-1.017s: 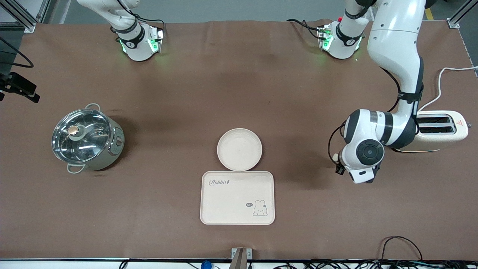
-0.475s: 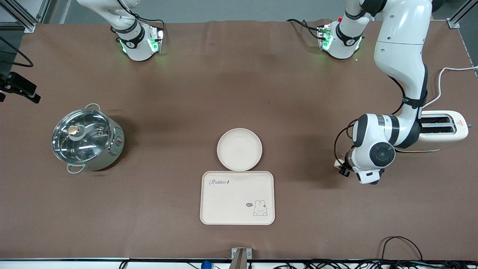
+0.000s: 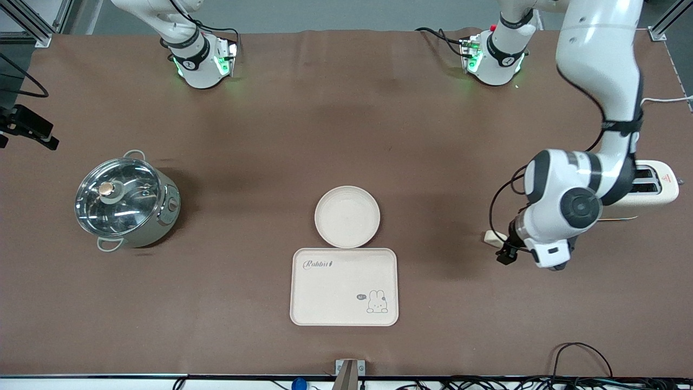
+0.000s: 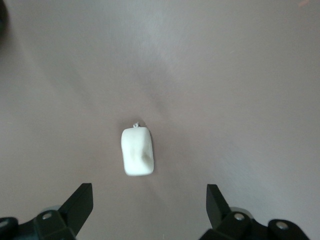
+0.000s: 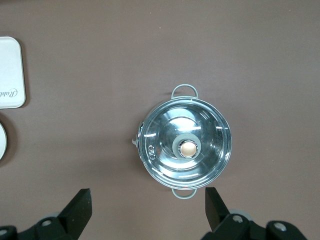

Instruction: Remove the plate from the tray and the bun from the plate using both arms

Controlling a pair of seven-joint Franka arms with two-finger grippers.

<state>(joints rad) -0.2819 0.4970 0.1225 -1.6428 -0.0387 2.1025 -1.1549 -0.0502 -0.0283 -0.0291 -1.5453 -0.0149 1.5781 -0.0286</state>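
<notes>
The round cream plate [image 3: 347, 216] lies on the table in the middle, touching the tray's edge that is farther from the camera. The small white bun [image 3: 490, 236] lies on the brown mat between the plate and the toaster, just beside the left arm's wrist [image 3: 563, 216]. In the left wrist view my left gripper [image 4: 148, 205] is open and empty above the mat, and the bun [image 4: 137, 151] lies just ahead of its fingertips. My right gripper [image 5: 147, 202] is open and empty, high over the pot [image 5: 187, 145]; it is at the left edge of the front view.
A rectangular cream tray with a rabbit drawing [image 3: 344, 287] lies nearer to the camera than the plate. A lidded steel pot [image 3: 127, 203] stands toward the right arm's end. A cream toaster [image 3: 652, 187] with a white cable stands at the left arm's end, partly under the left arm.
The left arm's wrist has risen a little and its gripper has opened, letting go of the bun. Plate, tray and pot have not moved.
</notes>
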